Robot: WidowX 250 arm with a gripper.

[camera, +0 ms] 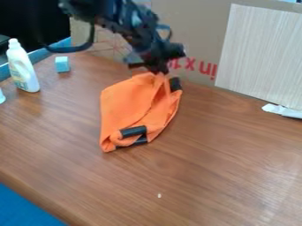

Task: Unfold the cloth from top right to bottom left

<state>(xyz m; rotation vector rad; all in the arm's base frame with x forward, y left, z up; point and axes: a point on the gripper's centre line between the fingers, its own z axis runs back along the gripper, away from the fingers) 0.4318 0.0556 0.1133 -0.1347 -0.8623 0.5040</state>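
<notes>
Orange cloth (125, 105), creased and softly rumpled, meets jaws whose gap and hold I can't tell.

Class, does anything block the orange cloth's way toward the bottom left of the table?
Nothing visible does. The hand is at the top of the orange cloth, and bare table lies to its lower left. The white bottle and blue cube stand off to the upper left.

Table (218, 176), brown wood grain. Orange cloth (125, 103), black patches, bunched toward far edge. White bottle (22, 68), upright, left edge. Light-blue block (62, 64), far-left corner. White item (283, 111), far edge, right. White speck (159, 195), nearer the near edge.
</notes>
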